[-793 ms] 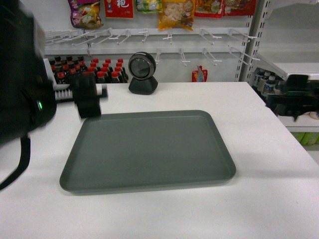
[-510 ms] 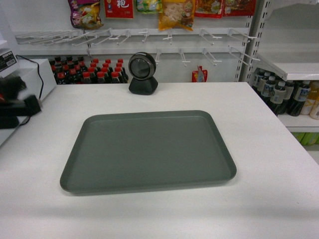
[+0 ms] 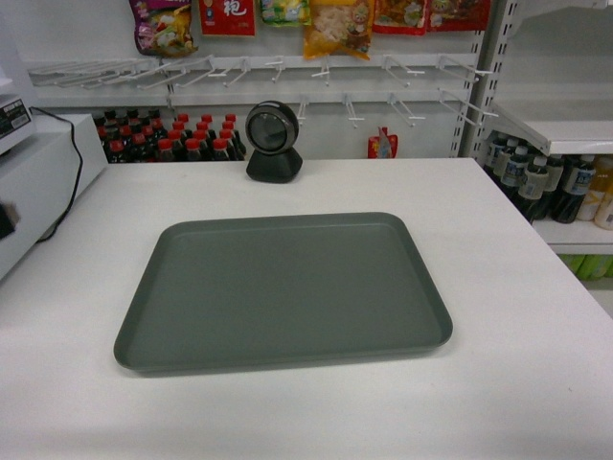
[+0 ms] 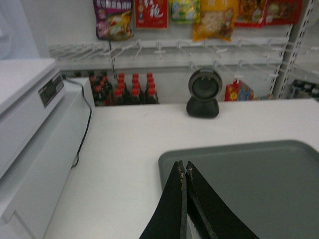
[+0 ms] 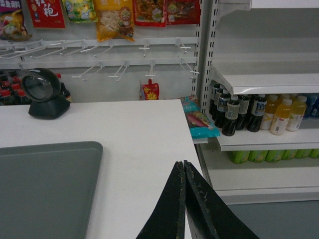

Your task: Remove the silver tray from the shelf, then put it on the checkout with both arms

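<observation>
From the head camera you see the tray [image 3: 283, 290] lying flat on the white counter [image 3: 517, 287], with the round black scanner [image 3: 273, 142] standing beyond its far edge. Only a sliver of the left gripper shows in this view, at the left edge, so the tray sits alone, touched by nothing. A shelf [image 3: 560, 137] with bottles [image 3: 536, 187] under it stands off the counter's right side.

From the left wrist camera you see the left gripper [image 4: 183, 172] at the bottom of the picture, its two fingers pressed together with nothing between them. The tray [image 4: 249, 179] lies just ahead and to the right of the tips, and its far left corner sits right behind them; you cannot tell whether the tips touch it. The scanner [image 4: 203, 93] is well ahead, and a white machine [image 4: 30, 129] lies to the left.

From the right wrist camera you see the right gripper [image 5: 183, 170] with its fingers likewise pressed together and empty. The tray [image 5: 47, 186] lies to the left of the tips, apart from them, with bare counter [image 5: 144, 134] between. The shelf [image 5: 269, 79] and its bottles [image 5: 259, 113] are ahead to the right.
</observation>
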Robot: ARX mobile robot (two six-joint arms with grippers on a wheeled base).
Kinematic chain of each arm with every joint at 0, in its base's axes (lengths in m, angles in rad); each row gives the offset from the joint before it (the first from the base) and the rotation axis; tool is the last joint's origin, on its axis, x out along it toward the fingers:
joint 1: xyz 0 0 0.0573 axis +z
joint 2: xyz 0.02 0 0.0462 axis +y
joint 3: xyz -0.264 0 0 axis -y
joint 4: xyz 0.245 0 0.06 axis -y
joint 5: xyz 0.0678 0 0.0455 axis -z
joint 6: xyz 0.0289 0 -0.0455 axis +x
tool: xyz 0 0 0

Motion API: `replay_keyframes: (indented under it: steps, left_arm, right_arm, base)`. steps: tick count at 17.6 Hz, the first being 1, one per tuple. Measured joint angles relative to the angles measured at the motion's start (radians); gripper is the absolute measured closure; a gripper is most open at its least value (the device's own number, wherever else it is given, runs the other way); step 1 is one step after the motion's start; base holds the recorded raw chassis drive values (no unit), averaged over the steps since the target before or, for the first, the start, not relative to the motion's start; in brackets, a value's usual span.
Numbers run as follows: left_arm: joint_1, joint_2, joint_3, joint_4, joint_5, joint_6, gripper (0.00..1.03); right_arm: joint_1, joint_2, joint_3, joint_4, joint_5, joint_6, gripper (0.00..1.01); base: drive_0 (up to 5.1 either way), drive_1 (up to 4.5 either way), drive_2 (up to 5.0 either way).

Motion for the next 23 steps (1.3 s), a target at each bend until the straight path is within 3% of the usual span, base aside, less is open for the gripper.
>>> replay_keyframes:
  steps: [1, 2, 6, 7, 8, 17, 23]
  left_arm:
    - [0.017, -0.033, -0.038, -0.024, 0.012, 0.0, 1.02]
    - [0.03, -0.083, -0.063, -0.044, 0.024, 0.0, 1.02]
    - [0.071, -0.302, -0.148, -0.168, 0.072, 0.0, 1.02]
    - [0.13, -0.384, -0.172, -0.221, 0.134, 0.0, 1.02]
    - [0.159, -0.441, -0.18, -0.264, 0.137, 0.0, 1.02]
    - [0.152, -0.882, -0.22, -0.649, 0.152, 0.0, 1.02]
    - [0.152, -1.07, -0.22, -0.828, 0.152, 0.0, 1.02]
  right_arm:
    - [-0.011, -0.056, -0.031, -0.018, -0.011, 0.0, 0.99]
    - [-0.045, -0.108, -0.059, -0.042, -0.061, -0.003, 0.99]
    - [-0.061, -0.411, -0.13, -0.261, -0.063, -0.003, 0.99]
    - [-0.061, -0.484, -0.155, -0.316, -0.064, -0.003, 0.99]
    - [-0.061, -0.537, -0.177, -0.363, -0.064, -0.003, 0.99]
    - [-0.061, -0.995, -0.224, -0.744, -0.064, -0.003, 0.99]
    - [-0.061, -1.2, -0.224, -0.939, -0.064, -0.003, 0.99]
  base:
    - [0.0, 0.0, 0.0]
    - [0.0, 0.0, 0.0]
    - [0.0, 0.0, 0.0]
    - [0.0, 0.0, 0.0]
    - [0.0, 0.0, 0.0]
    - [0.0, 0.0, 0.0]
    - [0.0, 0.0, 0.0]
